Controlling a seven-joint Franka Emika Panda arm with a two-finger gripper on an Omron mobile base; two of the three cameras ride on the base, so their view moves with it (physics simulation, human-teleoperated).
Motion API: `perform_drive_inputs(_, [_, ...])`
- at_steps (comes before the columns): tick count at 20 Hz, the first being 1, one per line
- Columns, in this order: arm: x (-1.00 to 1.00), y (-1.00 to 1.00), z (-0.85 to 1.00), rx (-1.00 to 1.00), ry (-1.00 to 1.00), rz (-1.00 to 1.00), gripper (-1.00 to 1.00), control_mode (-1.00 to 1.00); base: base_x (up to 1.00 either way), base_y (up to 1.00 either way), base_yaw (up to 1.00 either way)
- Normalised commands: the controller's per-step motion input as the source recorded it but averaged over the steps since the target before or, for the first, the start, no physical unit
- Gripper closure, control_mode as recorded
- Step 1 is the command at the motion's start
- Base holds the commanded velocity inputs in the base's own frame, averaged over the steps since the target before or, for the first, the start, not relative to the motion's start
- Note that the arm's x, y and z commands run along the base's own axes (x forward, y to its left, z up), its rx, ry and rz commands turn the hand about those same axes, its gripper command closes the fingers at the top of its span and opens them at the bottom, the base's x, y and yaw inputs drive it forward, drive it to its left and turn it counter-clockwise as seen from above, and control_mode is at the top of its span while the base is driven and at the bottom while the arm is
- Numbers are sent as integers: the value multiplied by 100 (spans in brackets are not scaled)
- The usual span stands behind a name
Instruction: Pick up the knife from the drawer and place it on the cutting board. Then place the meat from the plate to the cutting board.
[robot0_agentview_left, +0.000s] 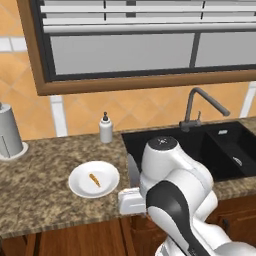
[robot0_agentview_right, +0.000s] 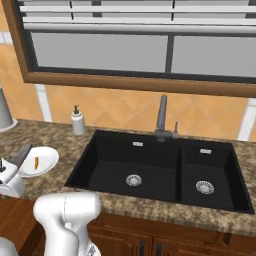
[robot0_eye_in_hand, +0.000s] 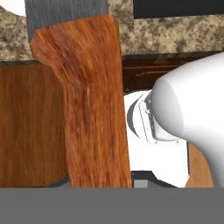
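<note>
**One knife aloft, one strip of meat waiting**

Half the job is what we judge to be in hand. The gripper (robot0_agentview_left: 131, 195) is clenched on the knife (robot0_agentview_left: 132, 170) at the front edge of the granite counter (robot0_agentview_left: 35, 195). The grey blade points forward, roughly flat, just beside the white plate (robot0_agentview_left: 75, 187). In the hand view the knife's reddish wooden handle (robot0_eye_in_hand: 92, 113) runs up the middle, with the blade above it. The meat (robot0_agentview_left: 94, 180), a thin orange-brown strip, lies near the middle of the plate, untouched.

We read this as the carry step: the knife is out of the drawer and not yet set down. The next move calls for carrying it to the cutting board and laying it flat. We cannot tell from here where that board lies.

Room is mixed. To the arm's right the black sink (robot0_agentview_left: 210, 145) drops away close by, with its faucet (robot0_agentview_left: 200, 107) standing at the back. A soap dispenser (robot0_agentview_left: 105, 128) stands against the wall behind the plate. To the left, bare counter stretches toward a grey canister (robot0_agentview_left: 9, 132). The blade is close to the plate's rim, so we would want any swing leftward lifted clear of it.
</note>
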Motion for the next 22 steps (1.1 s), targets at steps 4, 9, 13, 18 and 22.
perform_drive_inputs(4, [0, 0, 0, 0, 0, 0, 100, 100, -28, -100, -12])
perform_drive_inputs(9, [0, 0, 0, 0, 0, 0, 100, 100, -43, -100, -10])
perform_drive_inputs(13, [0, 0, 0, 0, 0, 0, 100, 100, -52, -100, -12])
perform_drive_inputs(18, [0, 0, 0, 0, 0, 0, 100, 100, -11, -100, -12])
perform_drive_inputs(22, [0, 0, 0, 0, 0, 0, 100, 100, 7, -100, -8])
